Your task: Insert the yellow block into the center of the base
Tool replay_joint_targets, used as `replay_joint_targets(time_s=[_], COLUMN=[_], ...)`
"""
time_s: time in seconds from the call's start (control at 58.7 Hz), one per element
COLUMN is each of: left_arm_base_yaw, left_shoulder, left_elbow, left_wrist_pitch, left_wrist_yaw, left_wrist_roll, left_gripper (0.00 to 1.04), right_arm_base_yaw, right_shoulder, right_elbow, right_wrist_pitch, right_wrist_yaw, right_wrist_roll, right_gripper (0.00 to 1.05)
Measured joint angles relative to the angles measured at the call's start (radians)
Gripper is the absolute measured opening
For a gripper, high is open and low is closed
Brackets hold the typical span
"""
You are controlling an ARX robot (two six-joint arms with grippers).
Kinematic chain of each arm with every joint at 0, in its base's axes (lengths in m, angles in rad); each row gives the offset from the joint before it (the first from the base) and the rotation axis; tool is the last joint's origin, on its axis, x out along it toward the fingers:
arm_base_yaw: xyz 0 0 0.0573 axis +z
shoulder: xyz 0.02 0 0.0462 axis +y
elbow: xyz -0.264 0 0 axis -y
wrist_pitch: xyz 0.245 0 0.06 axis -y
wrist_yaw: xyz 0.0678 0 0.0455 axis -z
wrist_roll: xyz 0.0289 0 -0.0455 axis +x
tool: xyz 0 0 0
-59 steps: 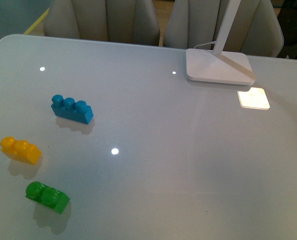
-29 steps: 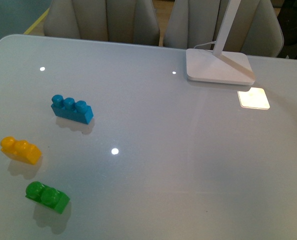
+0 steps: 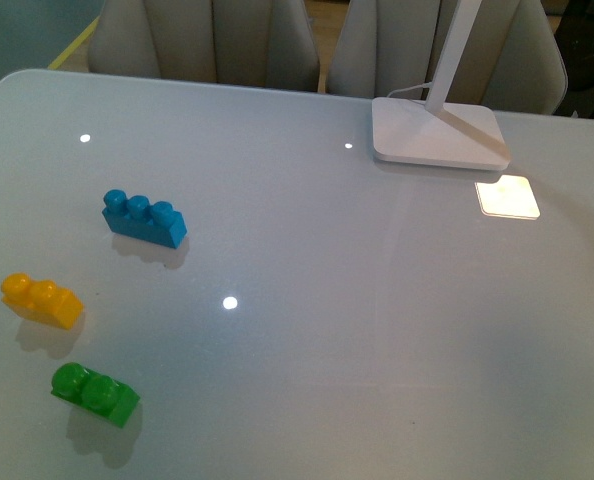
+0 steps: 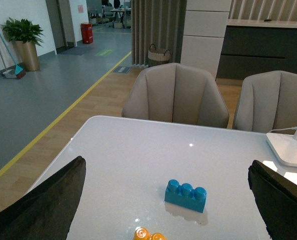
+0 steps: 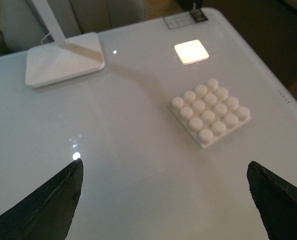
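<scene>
Three bricks lie apart on the counter [image 3: 377, 330]: yellow block [image 3: 42, 300], blue brick [image 3: 144, 218], green brick [image 3: 95, 393]. Base [image 5: 210, 116] lies near the lamp [image 5: 63, 65]. Left gripper [image 4: 166, 162] and right gripper [image 5: 164, 164] gape, released.

A: What lies on the desk [image 3: 337, 340]?
B: Left side: blue brick [image 3: 144, 218] farthest, yellow block [image 3: 42, 300], green brick [image 3: 95, 393] nearest. Lamp foot [image 3: 437, 132] far right; the base [image 5: 210, 118] (white, studded) lies flat, apart from it.

No visible change from the earlier front views, yellow block [image 3: 42, 300] in the same spot
</scene>
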Motion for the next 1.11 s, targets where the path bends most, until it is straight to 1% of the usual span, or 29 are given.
replay_joint_targets(time_s=[0.034,0.085,0.119,0.136,0.153,0.187,0.272,0.324,0.392,0.443,0.511,0.579,0.664,0.766,0.92,1.107], left_arm_base_yaw=[0.0,0.0,0.0,0.0,0.0,0.0,0.0,0.0,0.0,0.0,0.0,0.0,0.0,0.0,0.0,0.0], left_shoulder=[0.0,0.0,0.0,0.0,0.0,0.0,0.0,0.0,0.0,0.0,0.0,0.0,0.0,0.0,0.0,0.0], left_elbow=[0.0,0.0,0.0,0.0,0.0,0.0,0.0,0.0,0.0,0.0,0.0,0.0,0.0,0.0,0.0,0.0], left_wrist_pitch=[0.0,0.0,0.0,0.0,0.0,0.0,0.0,0.0,0.0,0.0,0.0,0.0,0.0,0.0,0.0,0.0], left_wrist_yaw=[0.0,0.0,0.0,0.0,0.0,0.0,0.0,0.0,0.0,0.0,0.0,0.0,0.0,0.0,0.0,0.0], left_wrist_roll=[0.0,0.0,0.0,0.0,0.0,0.0,0.0,0.0,0.0,0.0,0.0,0.0,0.0,0.0,0.0,0.0], left_gripper=[0.97,0.97,0.97,0.97,0.97,0.97,0.97,0.97,0.97,0.97,0.97,0.97,0.97,0.97,0.97,0.97], right_arm_base_yaw=[-0.068,-0.13,-0.187,-0.2,-0.236,-0.279,-0.352,-0.406,-0.501,-0.554,-0.605,-0.642,-0.681,-0.687,-0.645,-0.588], right_shoulder=[0.057,0.118,0.189,0.206,0.262,0.34,0.503,0.637,0.883,1.028,1.179,1.287,1.423,1.517,1.654,1.773], right_elbow=[0.006,0.01,0.015,0.016,0.019,0.022,0.024,0.034,0.076,0.116,0.169,0.219,0.311,0.412,0.612,0.771], right_wrist_pitch=[0.065,0.132,0.203,0.219,0.27,0.341,0.478,0.585,0.757,0.842,0.904,0.916,0.886,0.843,0.771,0.689], right_wrist_yaw=[-0.051,-0.091,-0.132,-0.141,-0.165,-0.194,-0.251,-0.3,-0.365,-0.383,-0.399,-0.416,-0.437,-0.445,-0.448,-0.453], right_wrist_roll=[-0.027,-0.054,-0.08,-0.09,-0.109,-0.14,-0.19,-0.231,-0.298,-0.335,-0.372,-0.393,-0.396,-0.389,-0.378,-0.421], right_gripper=[0.96,0.96,0.96,0.96,0.96,0.96,0.96,0.96,0.96,0.96,0.96,0.96,0.96,0.96,0.96,0.96])
